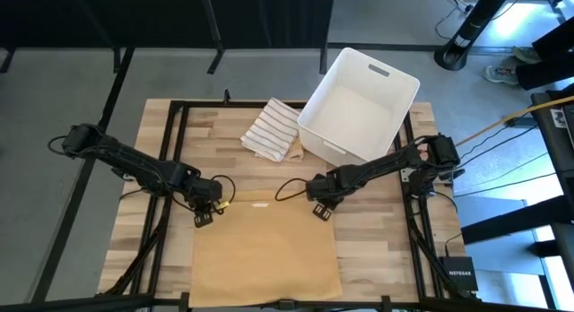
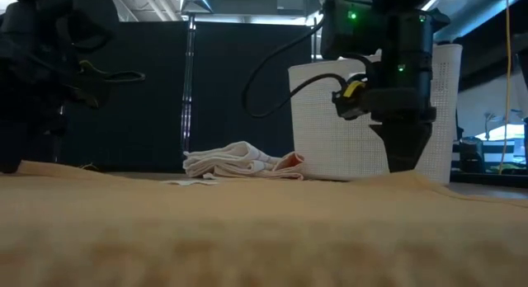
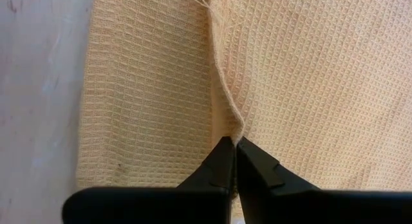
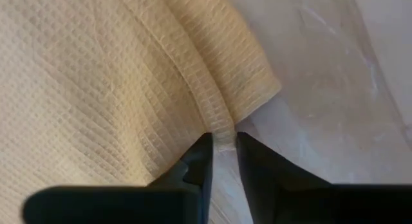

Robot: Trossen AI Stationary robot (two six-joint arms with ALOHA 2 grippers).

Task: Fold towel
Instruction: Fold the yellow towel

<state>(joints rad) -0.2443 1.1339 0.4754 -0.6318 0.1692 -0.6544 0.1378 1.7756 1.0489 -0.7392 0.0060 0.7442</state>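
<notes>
A tan waffle-weave towel lies spread flat on the wooden table, reaching to the near edge. My left gripper stands at its far left corner, pointing down, shut on a raised ridge of the cloth. At the far right corner, my right gripper also points down, with a pinched-up fold between its fingers. In the low view the towel fills the foreground and the right gripper comes down onto it. My left gripper pinches a narrow raised ridge of the towel between its two fingertips, close to the far left edge. The fingers come from above, slanting down. The cloth around them lies on the table. My right gripper has a thin pinched-up fold of the towel between its two fingertips, just inside the far right corner. The fingers point straight down. The towel lies flat on the table around the fold.
A white plastic bin stands at the far right of the table, close behind my right arm. A folded striped cloth lies to the bin's left. Black frame rails run along the table's sides.
</notes>
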